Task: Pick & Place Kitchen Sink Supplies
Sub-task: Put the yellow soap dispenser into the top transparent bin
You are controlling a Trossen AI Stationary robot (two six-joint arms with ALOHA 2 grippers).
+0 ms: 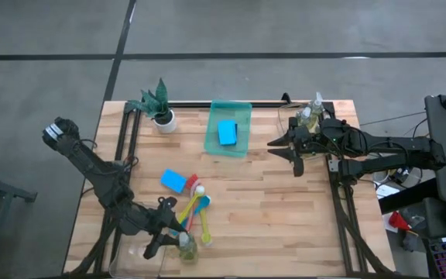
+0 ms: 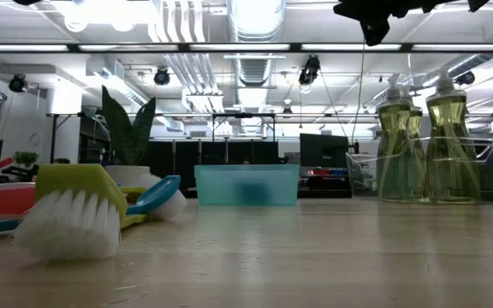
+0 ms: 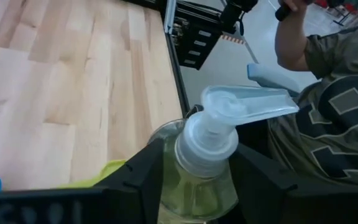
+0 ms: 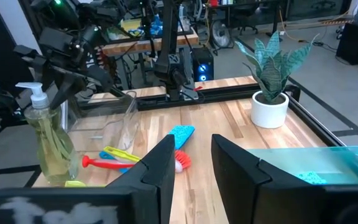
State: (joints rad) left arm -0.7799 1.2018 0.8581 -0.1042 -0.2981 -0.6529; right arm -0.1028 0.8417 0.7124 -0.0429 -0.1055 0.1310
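Gripping a clear pump bottle (image 3: 201, 168) of yellowish soap, the left gripper (image 1: 178, 242) is raised above the near-left edge of the pale wood-plank table (image 1: 285, 217), its dark fingers (image 3: 143, 174) pressed to either side of the rounded bottle body below the white pump head. The left arm runs in a long bent line from beyond the table's left edge down to that spot. Just beyond the bottle lies a loose fan of slim plastic brushes (image 1: 196, 209) in red, yellow, blue and green, and a small blue rectangular sponge (image 1: 173, 181) rests just left of them.

A second blue sponge (image 1: 228, 132) lies inside a translucent green tray (image 1: 242, 147) at the far middle of the table, with a spiky potted plant (image 1: 159, 105) in a white pot to its left. The right gripper (image 1: 293, 151) hangs above the boards right of the tray, fingers parted with nothing between them, the arm stretched in from the right. Beside it at the far right stand more clear soap bottles (image 1: 313, 112).

From table height, white brush bristles (image 2: 71, 224) under a yellow-green head loom close, and those far bottles (image 2: 422, 141) show tall and curved. The left wrist view alone catches a person in a patterned shirt (image 3: 334, 118) beyond the table edge; the right wrist view shows a clear tray (image 4: 107, 124) near the held bottle.
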